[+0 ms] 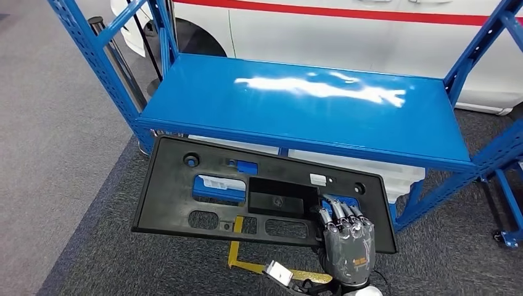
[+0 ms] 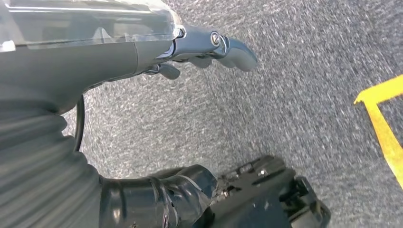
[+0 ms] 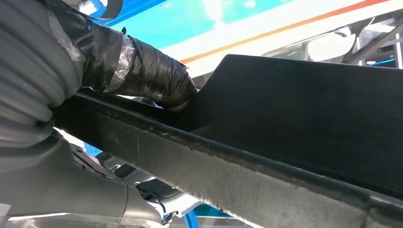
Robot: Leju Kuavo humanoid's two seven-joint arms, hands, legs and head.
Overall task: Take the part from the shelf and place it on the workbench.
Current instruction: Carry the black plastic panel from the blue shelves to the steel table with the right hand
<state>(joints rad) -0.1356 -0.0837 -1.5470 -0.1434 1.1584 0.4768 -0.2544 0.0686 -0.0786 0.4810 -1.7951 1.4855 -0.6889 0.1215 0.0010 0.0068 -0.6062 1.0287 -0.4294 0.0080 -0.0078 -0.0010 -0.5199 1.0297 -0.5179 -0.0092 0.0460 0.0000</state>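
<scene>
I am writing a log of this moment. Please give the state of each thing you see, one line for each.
black part: held in the air in front of the shelf, tilted, not resting on any surface.
right hand: grips the part's near edge, fingers over the top.
left hand: holds nothing, hangs above the carpet.
blue shelf: top surface bare and shiny.

My right hand (image 1: 347,237) is reaching forward from below, fingers (image 1: 338,211) hooking over the edge of the black part (image 1: 203,185) and gripping it. My left hand (image 2: 209,47) is hanging low, holding nothing, fingers loosely extended.
</scene>
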